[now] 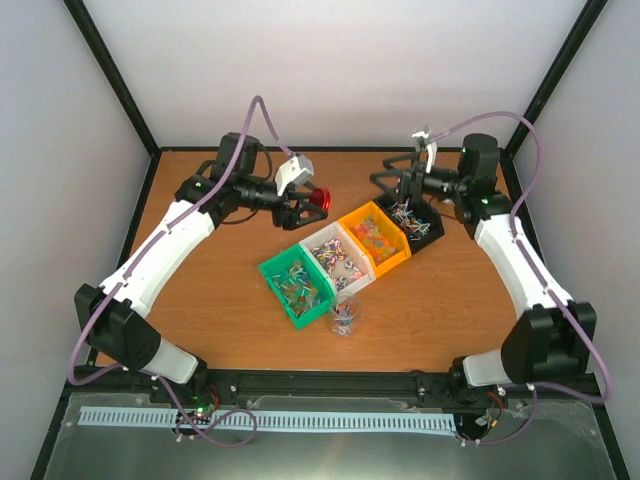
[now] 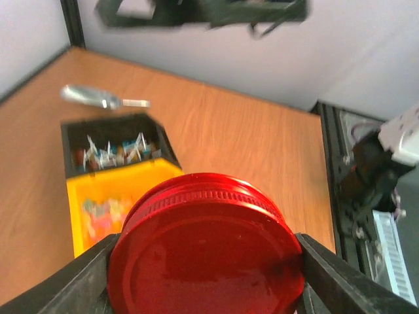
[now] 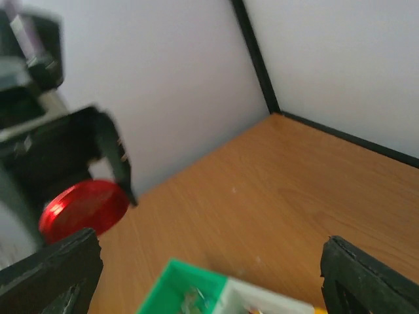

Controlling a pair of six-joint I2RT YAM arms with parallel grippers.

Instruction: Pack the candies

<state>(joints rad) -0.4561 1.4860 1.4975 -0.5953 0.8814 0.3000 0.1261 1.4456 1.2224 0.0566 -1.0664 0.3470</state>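
Table (image 1: 440, 320) set, four bins (image 1: 272, 270) slanting across it. Left fingers (image 1: 300, 210) clamp the red lid (image 2: 206, 252) from both sides, up off the table, leaving the clear cup (image 1: 343, 318) uncovered for filling, I'd say. Right fingers (image 1: 392, 183) spread wide, empty, above the black bin (image 1: 436, 236). Candies (image 1: 338, 258) sit in bins and cup; how full the cup is, too small to tell. Scoop (image 2: 91, 96) lies beyond the black bin. Right wrist view's blurred.
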